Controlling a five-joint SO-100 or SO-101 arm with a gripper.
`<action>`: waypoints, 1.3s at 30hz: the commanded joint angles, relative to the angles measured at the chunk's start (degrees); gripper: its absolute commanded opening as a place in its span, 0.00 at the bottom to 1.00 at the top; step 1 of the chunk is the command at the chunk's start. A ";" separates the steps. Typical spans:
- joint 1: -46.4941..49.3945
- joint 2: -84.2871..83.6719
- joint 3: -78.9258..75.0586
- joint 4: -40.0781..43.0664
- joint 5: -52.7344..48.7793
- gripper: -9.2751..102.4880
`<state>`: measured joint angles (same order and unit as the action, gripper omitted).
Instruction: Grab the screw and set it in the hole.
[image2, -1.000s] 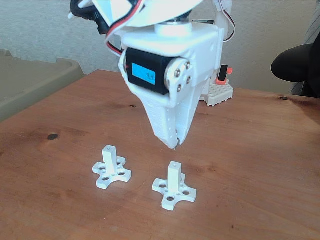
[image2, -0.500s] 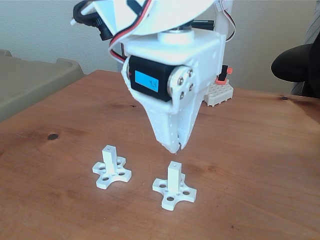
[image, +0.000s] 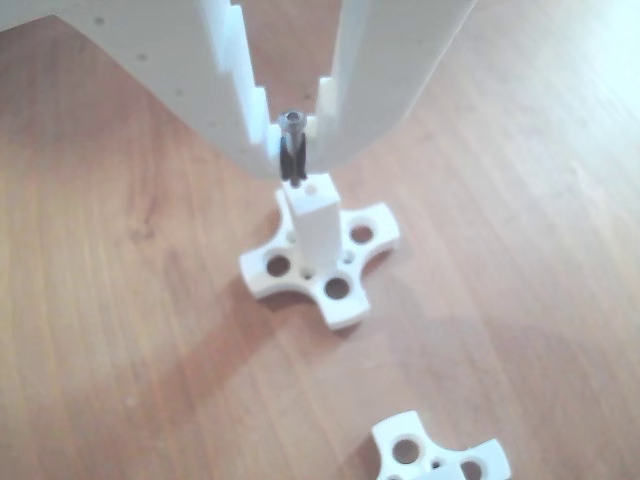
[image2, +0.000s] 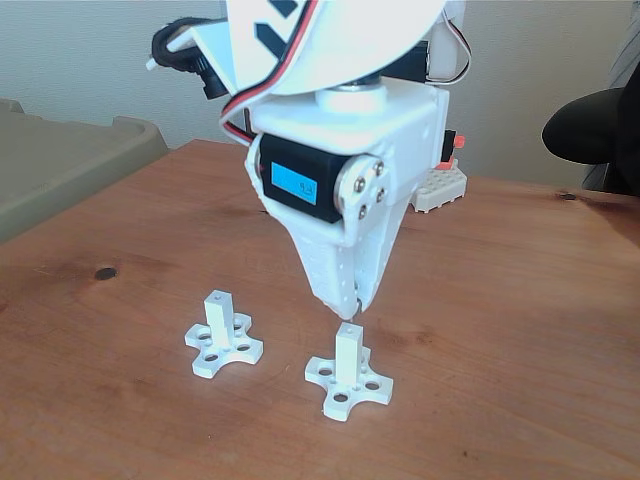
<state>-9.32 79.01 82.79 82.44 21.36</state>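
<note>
In the fixed view, left to right, a white post stands apart, then my jaws hang just above a second post. The other view shows what that one hides: my jaws pinch the screw upright, tip just over the hole. The table is reddish wood; a pale wall lies behind.

Two white posts with cross-shaped bases, one screw, perhaps one pegged white block behind.
</note>
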 joint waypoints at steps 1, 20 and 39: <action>-0.53 4.48 -0.35 -0.70 0.44 0.04; -0.88 3.60 0.44 -1.93 0.53 0.04; 0.09 2.99 0.79 -3.08 0.18 0.04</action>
<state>-9.93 79.01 84.20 79.54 21.36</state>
